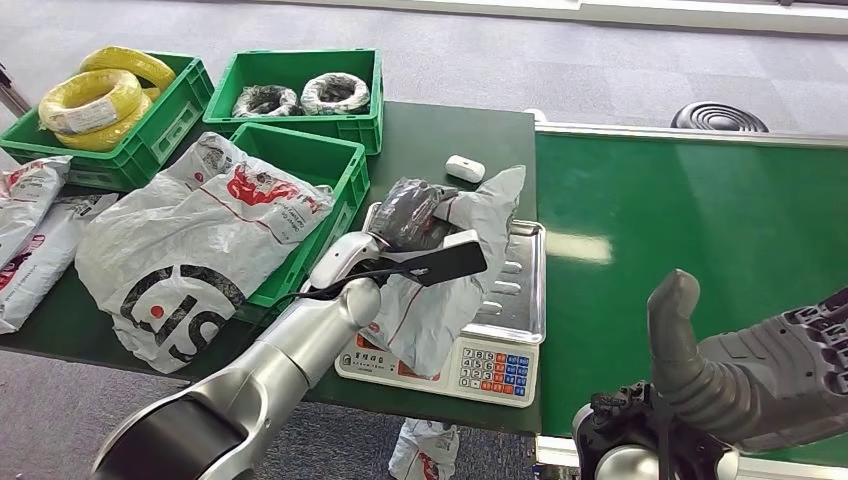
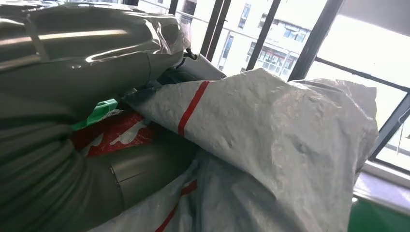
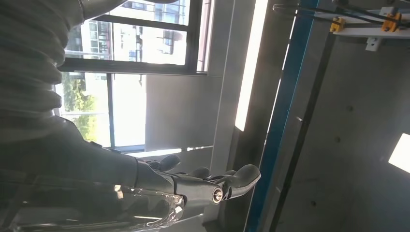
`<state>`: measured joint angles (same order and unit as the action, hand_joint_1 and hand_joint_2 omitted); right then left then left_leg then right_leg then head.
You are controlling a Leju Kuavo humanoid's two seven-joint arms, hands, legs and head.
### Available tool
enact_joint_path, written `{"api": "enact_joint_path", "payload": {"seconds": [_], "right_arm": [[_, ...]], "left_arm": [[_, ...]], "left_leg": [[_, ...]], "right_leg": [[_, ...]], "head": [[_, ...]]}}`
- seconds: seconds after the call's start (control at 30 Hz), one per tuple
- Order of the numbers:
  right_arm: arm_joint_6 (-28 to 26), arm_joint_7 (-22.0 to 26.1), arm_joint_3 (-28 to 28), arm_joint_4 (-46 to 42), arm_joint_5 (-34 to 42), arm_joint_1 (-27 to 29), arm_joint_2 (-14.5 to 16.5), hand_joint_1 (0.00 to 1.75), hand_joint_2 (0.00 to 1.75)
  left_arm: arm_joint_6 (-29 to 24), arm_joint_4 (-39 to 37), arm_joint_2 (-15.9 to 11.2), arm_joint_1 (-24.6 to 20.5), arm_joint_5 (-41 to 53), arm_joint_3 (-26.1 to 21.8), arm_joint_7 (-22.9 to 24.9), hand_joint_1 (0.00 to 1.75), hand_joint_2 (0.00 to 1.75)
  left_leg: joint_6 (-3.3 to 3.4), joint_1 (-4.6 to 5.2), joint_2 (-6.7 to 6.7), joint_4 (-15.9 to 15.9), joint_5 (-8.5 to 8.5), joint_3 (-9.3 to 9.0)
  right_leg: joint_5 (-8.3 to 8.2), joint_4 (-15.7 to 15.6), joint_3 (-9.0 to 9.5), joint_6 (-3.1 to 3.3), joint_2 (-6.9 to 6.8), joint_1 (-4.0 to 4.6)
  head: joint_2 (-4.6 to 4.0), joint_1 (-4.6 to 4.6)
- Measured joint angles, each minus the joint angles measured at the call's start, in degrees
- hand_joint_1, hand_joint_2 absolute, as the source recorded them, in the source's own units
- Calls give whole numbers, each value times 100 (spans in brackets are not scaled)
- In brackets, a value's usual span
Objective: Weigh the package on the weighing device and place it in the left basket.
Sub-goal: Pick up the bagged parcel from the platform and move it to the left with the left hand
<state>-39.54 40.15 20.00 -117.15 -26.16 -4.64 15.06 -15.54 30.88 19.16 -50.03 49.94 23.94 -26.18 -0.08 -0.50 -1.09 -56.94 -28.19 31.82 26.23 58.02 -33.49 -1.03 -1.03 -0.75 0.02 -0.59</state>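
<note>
Dark green table [image 1: 440, 140] beside green conveyor. Nearest: right hand [image 1: 760, 370], raised, empty, fingers loosely apart. Next: left hand [image 1: 405, 215] clasping white package [image 1: 440, 300] over scale [image 1: 520, 300], bag draped onto pan. Advice: firm hold on gathered plastic, lift clear of pan rim, then sideways to left basket [image 1: 320, 165], already part covered by large printed bag [image 1: 190, 240]. Beyond: crate with yellow cable coils [image 1: 95, 100]; crate with two grey wrapped coils [image 1: 300, 97].

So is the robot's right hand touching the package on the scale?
No. In the head view the right hand hangs over the green conveyor belt, apart from the package, which the left hand grips on the scale.
</note>
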Motion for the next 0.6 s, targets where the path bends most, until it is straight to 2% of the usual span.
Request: {"api": "enact_joint_path", "payload": {"seconds": [0.1,0.3,0.5,0.6], "right_arm": [[0,-1,-1,0,18,41,0,0,175],[0,0,-7,5,120,144,-11,0,175],[0,0,-6,31,159,190,-35,0,175],[0,-1,23,79,312,208,-48,0,175]], "left_arm": [[-249,636,-70,88,-511,-332,-88,175,175],[-124,2207,-398,93,-660,-985,454,175,175],[-215,2746,-594,92,-566,-1239,584,175,175],[-882,2520,-794,-100,33,-1383,1273,175,175]], "left_leg": [[0,0,-3,-1,0,13],[-3,-5,-2,0,2,20],[-4,-5,0,0,2,28],[-4,-5,-9,0,3,33]], "right_leg": [[-2,1,-15,0,1,0],[-2,2,-26,2,1,8],[-1,3,-29,2,0,7],[-4,3,-31,5,4,6]], "head": [[0,-1],[0,-1],[0,0],[0,3]]}}
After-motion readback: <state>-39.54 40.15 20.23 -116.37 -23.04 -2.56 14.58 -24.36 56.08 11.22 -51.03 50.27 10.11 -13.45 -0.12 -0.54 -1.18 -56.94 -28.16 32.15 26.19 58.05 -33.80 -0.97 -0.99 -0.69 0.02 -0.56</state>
